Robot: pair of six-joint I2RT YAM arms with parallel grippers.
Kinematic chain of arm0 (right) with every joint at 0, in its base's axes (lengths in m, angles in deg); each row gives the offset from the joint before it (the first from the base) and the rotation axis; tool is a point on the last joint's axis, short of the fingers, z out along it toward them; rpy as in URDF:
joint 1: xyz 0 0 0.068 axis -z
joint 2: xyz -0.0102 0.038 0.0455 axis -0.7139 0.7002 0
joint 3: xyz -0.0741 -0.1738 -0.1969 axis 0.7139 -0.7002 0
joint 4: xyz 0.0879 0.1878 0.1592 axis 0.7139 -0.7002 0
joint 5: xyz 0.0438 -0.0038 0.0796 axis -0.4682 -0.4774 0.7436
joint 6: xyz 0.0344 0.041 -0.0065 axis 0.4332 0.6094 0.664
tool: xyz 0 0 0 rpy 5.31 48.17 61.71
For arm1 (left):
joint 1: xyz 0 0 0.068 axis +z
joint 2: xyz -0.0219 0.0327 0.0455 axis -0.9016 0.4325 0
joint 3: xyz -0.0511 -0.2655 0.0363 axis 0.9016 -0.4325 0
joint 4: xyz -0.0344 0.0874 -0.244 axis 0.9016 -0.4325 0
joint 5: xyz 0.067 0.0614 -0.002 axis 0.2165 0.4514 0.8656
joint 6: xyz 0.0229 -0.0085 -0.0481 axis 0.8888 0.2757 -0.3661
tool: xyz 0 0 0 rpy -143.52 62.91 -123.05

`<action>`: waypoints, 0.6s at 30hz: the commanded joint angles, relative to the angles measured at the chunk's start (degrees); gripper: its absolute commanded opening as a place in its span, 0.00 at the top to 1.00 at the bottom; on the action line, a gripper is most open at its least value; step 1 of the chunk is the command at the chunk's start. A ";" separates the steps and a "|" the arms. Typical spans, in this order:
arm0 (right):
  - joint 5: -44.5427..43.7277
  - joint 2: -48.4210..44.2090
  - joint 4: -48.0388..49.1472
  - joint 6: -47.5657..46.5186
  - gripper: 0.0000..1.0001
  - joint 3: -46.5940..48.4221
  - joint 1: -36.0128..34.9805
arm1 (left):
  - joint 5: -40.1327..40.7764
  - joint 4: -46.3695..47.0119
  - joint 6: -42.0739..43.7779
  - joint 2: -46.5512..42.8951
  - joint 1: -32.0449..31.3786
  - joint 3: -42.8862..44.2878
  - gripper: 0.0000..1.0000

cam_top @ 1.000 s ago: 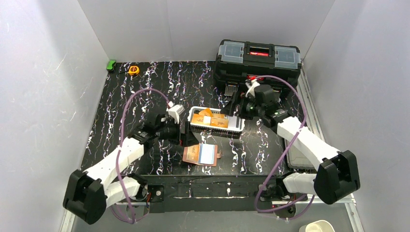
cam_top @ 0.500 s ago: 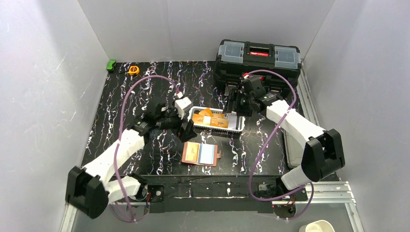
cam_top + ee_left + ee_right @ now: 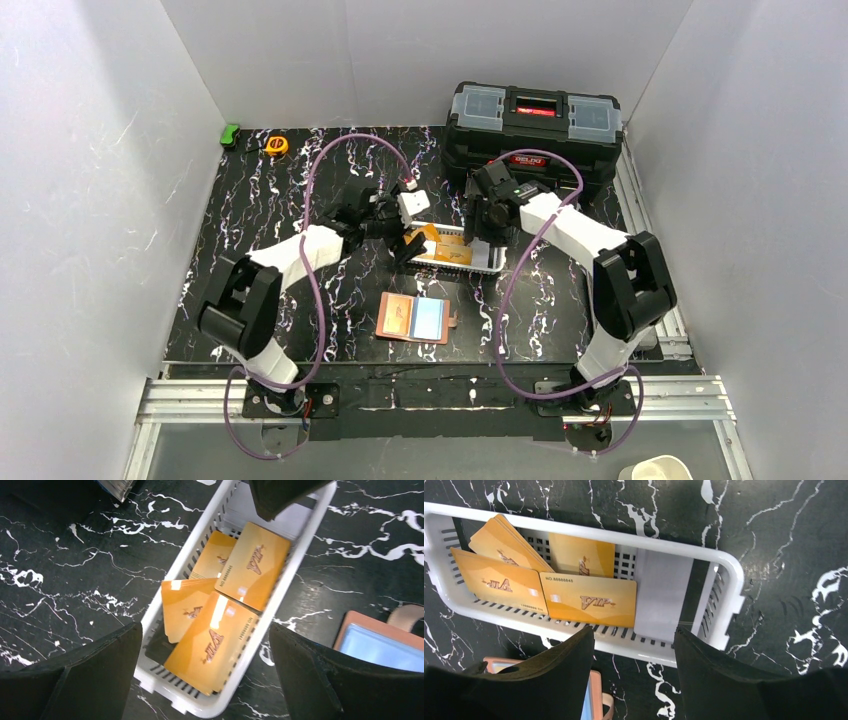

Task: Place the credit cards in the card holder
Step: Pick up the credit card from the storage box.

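Note:
Several orange credit cards (image 3: 212,647) lie overlapping in a white slotted basket (image 3: 167,697), with one pale card (image 3: 661,597) at its right end. The salmon-pink card holder (image 3: 415,320) lies open in front of the basket, with an orange card and a light blue card in it. My left gripper (image 3: 405,245) is open and empty above the basket's left end (image 3: 205,680). My right gripper (image 3: 478,232) is open and empty above the basket's near rim by the pale card (image 3: 634,632). The holder's edge shows in both wrist views (image 3: 380,640) (image 3: 594,695).
A black toolbox (image 3: 533,125) stands close behind the basket at the back right. An orange tape measure (image 3: 276,145) and a green object (image 3: 231,134) lie at the back left. The right arm's finger (image 3: 280,495) shows over the basket's far end in the left wrist view.
Both arms have swung in toward the basket. The left gripper moved right and farther back to its left end; the right gripper moved left over its right end. Cards and holder have not moved.

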 commanded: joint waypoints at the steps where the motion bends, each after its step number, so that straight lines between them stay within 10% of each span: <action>1: -0.48 3.17 -0.14 0.41 0.35 3.56 -0.73 | -0.89 2.41 4.50 2.82 0.51 4.56 0.02; 18: 8.36 11.03 7.25 1.76 0.35 5.00 -1.12 | -3.31 -6.63 16.65 5.78 3.62 6.74 0.02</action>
